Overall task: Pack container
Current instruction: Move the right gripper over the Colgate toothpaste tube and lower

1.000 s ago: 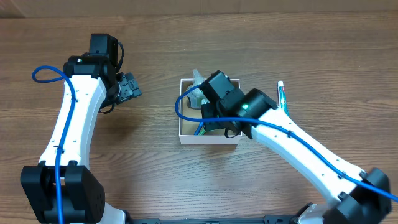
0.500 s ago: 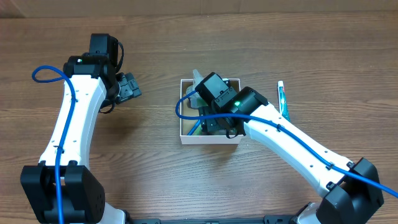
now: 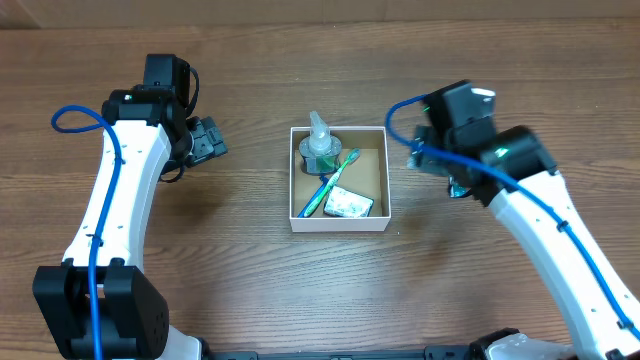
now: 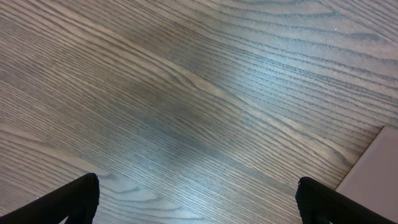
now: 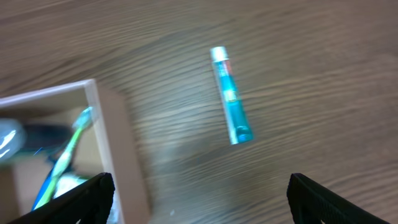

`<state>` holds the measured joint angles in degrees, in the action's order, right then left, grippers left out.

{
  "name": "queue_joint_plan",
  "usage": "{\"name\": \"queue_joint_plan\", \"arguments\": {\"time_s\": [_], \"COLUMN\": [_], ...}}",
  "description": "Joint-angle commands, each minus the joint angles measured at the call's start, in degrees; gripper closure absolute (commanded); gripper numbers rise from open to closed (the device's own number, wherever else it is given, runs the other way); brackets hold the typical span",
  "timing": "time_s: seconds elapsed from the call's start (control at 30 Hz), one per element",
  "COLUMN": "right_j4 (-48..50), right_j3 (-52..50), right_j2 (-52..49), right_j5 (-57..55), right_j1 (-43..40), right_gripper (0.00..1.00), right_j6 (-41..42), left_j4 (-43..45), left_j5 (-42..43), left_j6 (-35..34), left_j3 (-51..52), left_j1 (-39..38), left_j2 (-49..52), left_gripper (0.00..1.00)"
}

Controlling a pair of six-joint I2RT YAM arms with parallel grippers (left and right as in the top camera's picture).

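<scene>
White-walled, brown-lined square cardboard container (image 3: 338, 222) sits mid-table with the right gripper (image 5: 198, 202) just lifted out of it, jaws apart above a slim teal plastic tube (image 5: 230, 96), probably the next item; left gripper (image 4: 196, 208) waits spread wide, empty

The container (image 3: 338, 223), a small square shallow box with white walls and brown inside, sits open-topped at mid tabletop (image 3: 260, 270).
</scene>
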<state>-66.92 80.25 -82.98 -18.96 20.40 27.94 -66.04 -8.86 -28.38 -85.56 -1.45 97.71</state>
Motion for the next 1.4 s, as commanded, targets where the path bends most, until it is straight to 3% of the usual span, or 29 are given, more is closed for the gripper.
{"name": "queue_joint_plan", "arguments": {"time_s": [0.0,0.2,0.27,0.63,1.37], "right_j4": [0.9,14.8,21.1,55.0,60.8], "right_j3": [-0.2,-10.2,-14.8,-37.3,-38.0], "right_j2": [-3.4,-7.1,-7.4,-7.6,-15.4], "right_j5": [2.6,2.6,2.6,6.9,8.8], "right_j1": [-5.2,-11.5,-12.6,-13.1,-14.7], "right_gripper": [0.08,0.05,0.00,0.00,0.01], "right_j6": [-2.2,-5.9,-7.6,-17.4,-18.3], "left_j4": [0.1,0.1,0.1,0.1,0.1], "left_j5": [-0.5,-0.5,-0.5,-0.5,-0.5], "left_j6": [0.0,0.0,0.0,0.0,0.0], "left_j3": [-1.2,-1.2,-1.2,-1.2,-1.2], "left_j1": [0.2,0.2,0.2,0.2,0.2], "left_j2": [-1.4,-1.4,-1.4,-1.4,-1.4], "left_gripper": [0.00,0.00,0.00,0.00,0.00]}}
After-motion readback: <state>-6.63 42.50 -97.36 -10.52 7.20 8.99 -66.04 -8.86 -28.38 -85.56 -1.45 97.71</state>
